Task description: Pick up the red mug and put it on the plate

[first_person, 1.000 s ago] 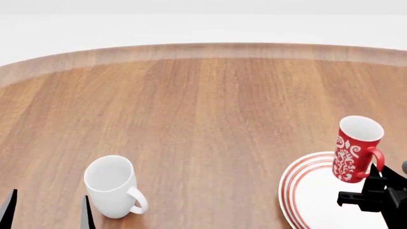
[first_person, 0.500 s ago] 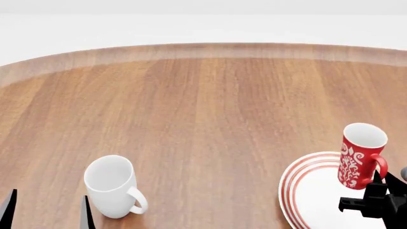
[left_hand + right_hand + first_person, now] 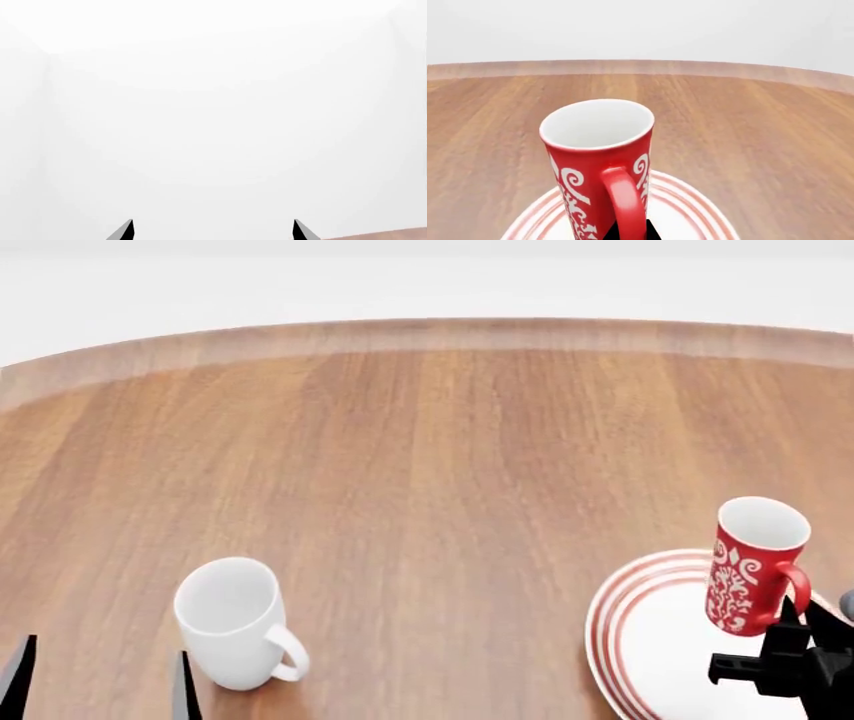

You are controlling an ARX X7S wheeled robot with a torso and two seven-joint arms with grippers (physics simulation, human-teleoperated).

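Observation:
The red mug (image 3: 750, 565) with its white pattern stands tilted over the far part of the red-ringed plate (image 3: 647, 640) at the right front. I cannot tell whether its base touches the plate. My right gripper (image 3: 790, 615) is shut on the mug's handle from the near side. In the right wrist view the mug (image 3: 597, 155) fills the middle, the plate (image 3: 687, 212) lies under it, and the gripper (image 3: 627, 233) clamps the red handle. My left gripper (image 3: 104, 685) is open and empty at the front left; its wrist view (image 3: 212, 231) shows only two fingertips against white.
A plain white mug (image 3: 234, 625) stands upright at the front left, just right of my left gripper, handle toward the front right. The round wooden table (image 3: 427, 460) stretches away to a curved far edge.
The red mug moved a little right and down over the plate and stands more upright. The head view then tilted slightly, so the table's far edge sits higher. The left gripper has not moved.

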